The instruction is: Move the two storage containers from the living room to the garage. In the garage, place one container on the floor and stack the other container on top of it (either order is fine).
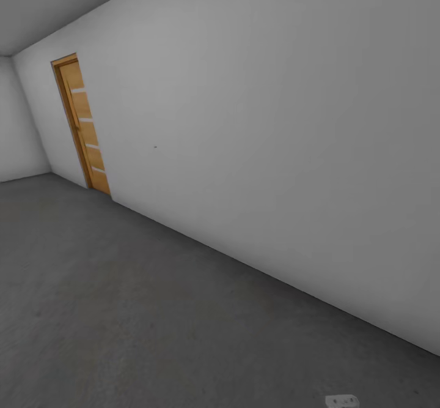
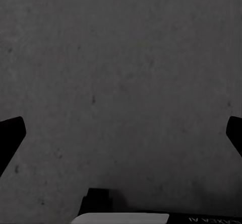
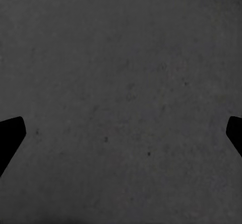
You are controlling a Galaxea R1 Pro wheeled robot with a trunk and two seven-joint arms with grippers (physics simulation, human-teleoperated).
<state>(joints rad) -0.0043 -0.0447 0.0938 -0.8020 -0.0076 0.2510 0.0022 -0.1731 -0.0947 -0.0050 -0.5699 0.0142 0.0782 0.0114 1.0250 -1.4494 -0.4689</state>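
Speckled rough concrete floor [image 1: 122, 310], smooth pale wall [image 1: 275, 120], striped wooden door [image 1: 82, 123]

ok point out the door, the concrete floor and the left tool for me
door [image 1: 82, 123]: head view, middle of the wooden panel
floor [image 1: 122, 310]: head view, bare grey concrete
left tool [image 2: 121, 133]: left wrist view, midway between its fingertips

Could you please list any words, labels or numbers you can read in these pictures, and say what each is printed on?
Mirrored white lettering at the left wrist view's lower edge, on the dark robot part: cut off, not readable.
Small white object on the floor: too small to tell any marking.
Door, wall: no text.
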